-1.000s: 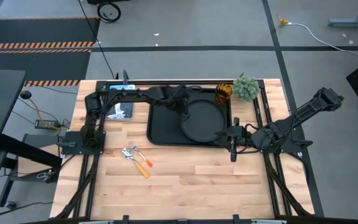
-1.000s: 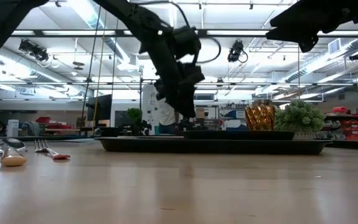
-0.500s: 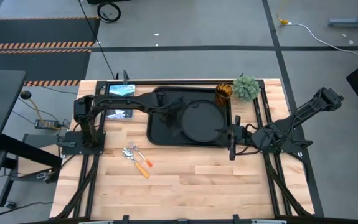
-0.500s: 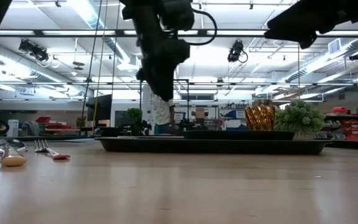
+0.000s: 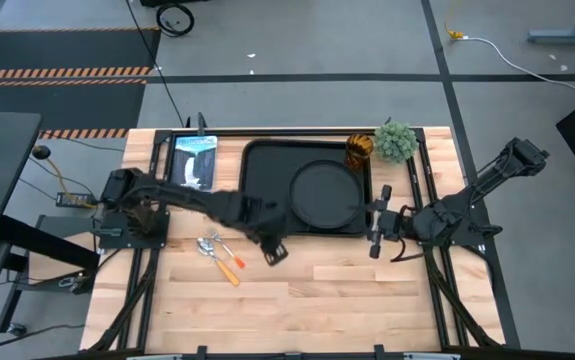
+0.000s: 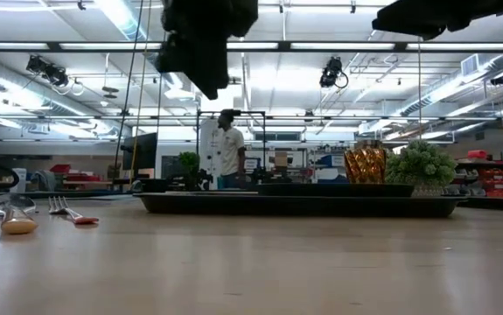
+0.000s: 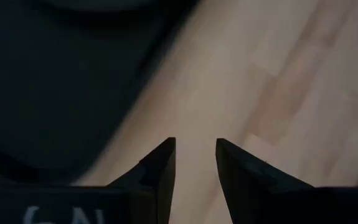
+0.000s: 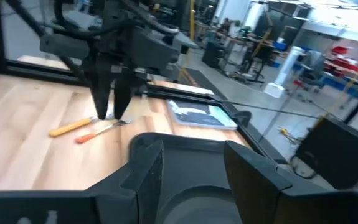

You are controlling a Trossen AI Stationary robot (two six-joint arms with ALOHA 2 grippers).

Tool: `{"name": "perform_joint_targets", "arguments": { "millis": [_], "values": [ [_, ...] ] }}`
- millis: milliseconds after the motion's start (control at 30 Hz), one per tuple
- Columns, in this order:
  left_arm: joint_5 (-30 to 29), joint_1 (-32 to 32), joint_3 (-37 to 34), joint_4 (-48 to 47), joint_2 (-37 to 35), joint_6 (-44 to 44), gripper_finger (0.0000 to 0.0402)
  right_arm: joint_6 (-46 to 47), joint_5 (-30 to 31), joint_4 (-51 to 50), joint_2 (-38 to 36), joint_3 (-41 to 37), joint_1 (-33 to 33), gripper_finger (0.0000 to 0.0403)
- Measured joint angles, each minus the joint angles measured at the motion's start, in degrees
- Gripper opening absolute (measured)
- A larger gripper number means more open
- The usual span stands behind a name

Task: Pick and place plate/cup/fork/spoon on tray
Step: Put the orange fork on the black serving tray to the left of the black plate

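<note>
High view. Tray (image 5: 259, 190): lay at the far middle of the table. Plate (image 5: 321, 193): rested inside the tray, toward its right half. Cup (image 5: 358, 150): stood in the tray's far right corner, beside a small green plant (image 5: 395, 141). Spoon (image 5: 210, 250) and fork (image 5: 229, 252): lay together on bare wood, near the tray's near left corner, apart from it. Left gripper (image 5: 273, 252): reached out over the wood just in front of the tray's near edge, to the right of the cutlery, nothing in it. Right gripper (image 5: 375, 234): sat at the tray's near right corner. A tablet (image 5: 193, 160) lay left of the tray.

Low view. Tray (image 6: 303, 204): seen edge-on across the middle, cup (image 6: 364, 164) rising inside it and plant (image 6: 421, 166) behind its right end. Spoon (image 6: 11, 213) and fork (image 6: 69, 213): lay flat at far left. Left arm hung above, clear of the tabletop. A person (image 6: 227, 157) stood in the room behind.

Left wrist view. Left gripper (image 7: 195, 163): fingers (image 7: 161, 169) parted a little, bare wood between them, holding nothing; tray edge (image 7: 54, 81) alongside.

Right wrist view. Right gripper (image 8: 192, 163): fingers (image 8: 146, 169) spread, empty, over the tray (image 8: 185, 152). Beyond, the left gripper (image 8: 111, 102) pointed down beside the two orange handles (image 8: 82, 129).
</note>
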Motion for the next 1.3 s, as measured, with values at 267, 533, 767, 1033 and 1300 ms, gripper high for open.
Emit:
{"name": "perform_joint_targets", "arguments": {
  "millis": [267, 533, 767, 1033, 1300],
  "values": [
    [-7.4, -10.3, -1.2, -1.1, 0.2, -19.9, 0.0123, -0.3, -8.0, -0.1, 2.8, 0.0, -0.5, 0.0175],
    [-16.3, -18.6, -1.2, -6.6, 0.2, -48.2, 0.0122, -1.1, -12.6, -2.2, 4.2, 0.0, -0.5, 0.0175],
    [-17.3, -21.6, -1.2, -20.9, 4.3, -68.8, 0.0106, -1.6, -16.0, -4.6, 3.3, 0.0, -0.2, 0.0175],
    [-15.1, -19.7, -1.2, -21.4, 6.6, -70.8, 0.008, -2.4, -19.9, -5.6, 1.6, 0.0, -0.2, 0.0175],
    [-18.1, -17.0, -1.2, -21.3, 6.6, -68.3, 0.0022, -2.3, -23.6, -8.6, -2.5, 0.0, -0.2, 0.0175]
  ]
}}
